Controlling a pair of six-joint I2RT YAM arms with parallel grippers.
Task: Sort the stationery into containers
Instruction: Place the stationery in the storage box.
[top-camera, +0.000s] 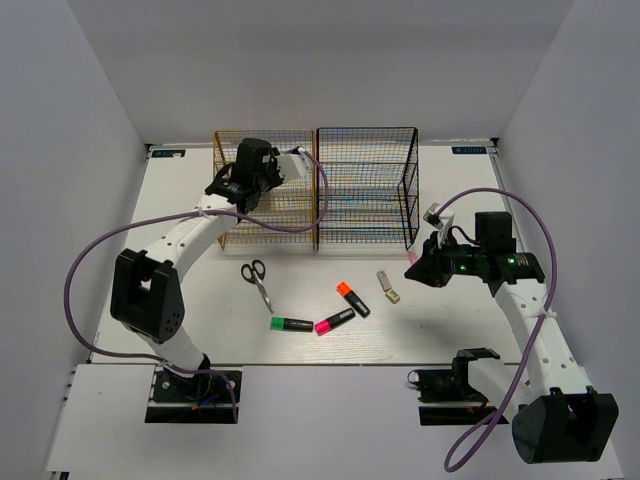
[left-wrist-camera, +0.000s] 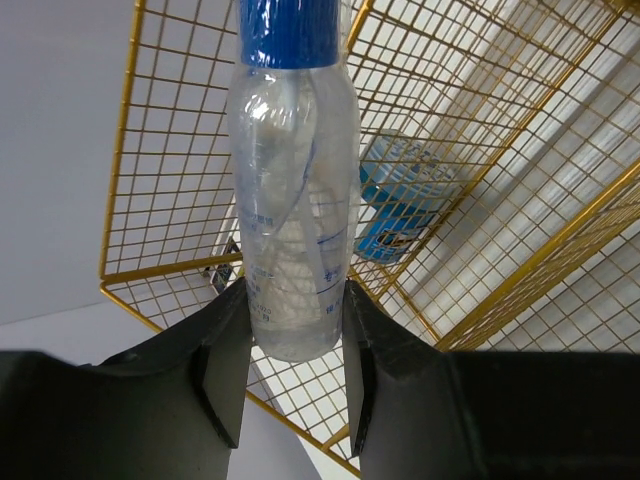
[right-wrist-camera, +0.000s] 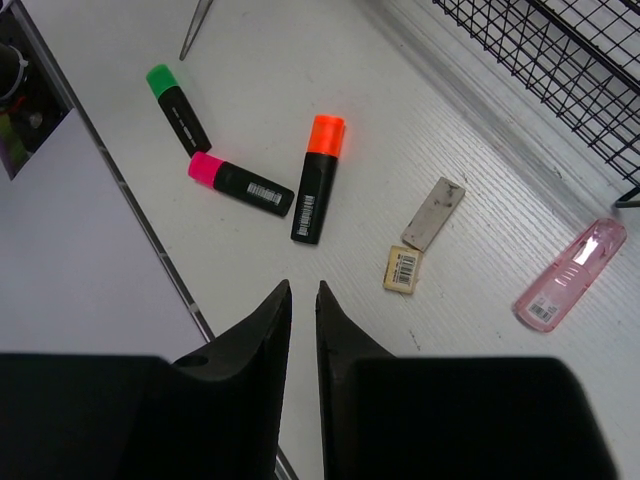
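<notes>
My left gripper (left-wrist-camera: 294, 292) is shut on a clear bottle with a blue cap (left-wrist-camera: 290, 190). It holds the bottle over the golden-yellow rack (top-camera: 232, 238), where a blue round tub (left-wrist-camera: 405, 195) lies. The black rack (top-camera: 365, 185) stands beside the golden one. Black-handled scissors (top-camera: 257, 280) lie on the table, along with the green (right-wrist-camera: 178, 108), pink (right-wrist-camera: 240, 181) and orange (right-wrist-camera: 318, 178) highlighters. Two beige pieces (right-wrist-camera: 403, 270) and a pink piece (right-wrist-camera: 570, 275) lie there too. My right gripper (right-wrist-camera: 303, 288) hovers above them, its jaws a narrow gap apart with nothing between them.
The white table ends at a front edge (right-wrist-camera: 150, 230) close to the highlighters. Purple cables (top-camera: 100, 250) loop from both arms. Grey walls close in the back and both sides. The black rack's lower edge (right-wrist-camera: 560, 60) sits just beyond the pink piece.
</notes>
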